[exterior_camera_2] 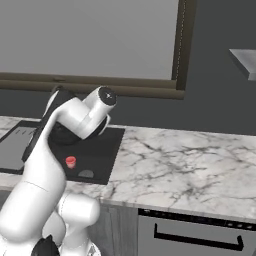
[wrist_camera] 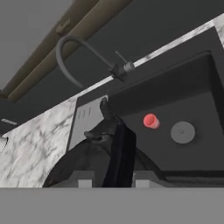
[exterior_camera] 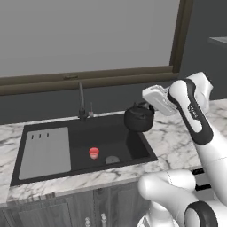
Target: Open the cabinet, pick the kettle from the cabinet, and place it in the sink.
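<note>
So the kettle (exterior_camera: 138, 119) is a squat, round, matte-black little pot with an arched handle over the top, and in the left base view it hangs above the sink (exterior_camera: 53, 174), over the basin's right rear corner, clear of the basin floor. The gripper (wrist_camera: 113, 177) has it by the handle: in the hand view the dark arch runs straight up between the two finger tips, which pinch it from either side, and the kettle's rounded black body bulges out beneath them with the short spout (wrist_camera: 105, 108) poking away from the camera. Down on the sink floor, well below the kettle, there's a tiny red cup (exterior_camera: 93, 153) sitting just left of the round drain (exterior_camera: 112, 159). The grey ribbed drainboard panel (exterior_camera: 46, 152) takes up the sink's left part, and the thin dark faucet (exterior_camera: 81, 103) stands at the sink's back edge, curving over in the hand view. Marble countertop (exterior_camera_2: 190, 165) wraps around the sink, with the window frame (exterior_camera: 88, 80) on the wall behind it.
</note>
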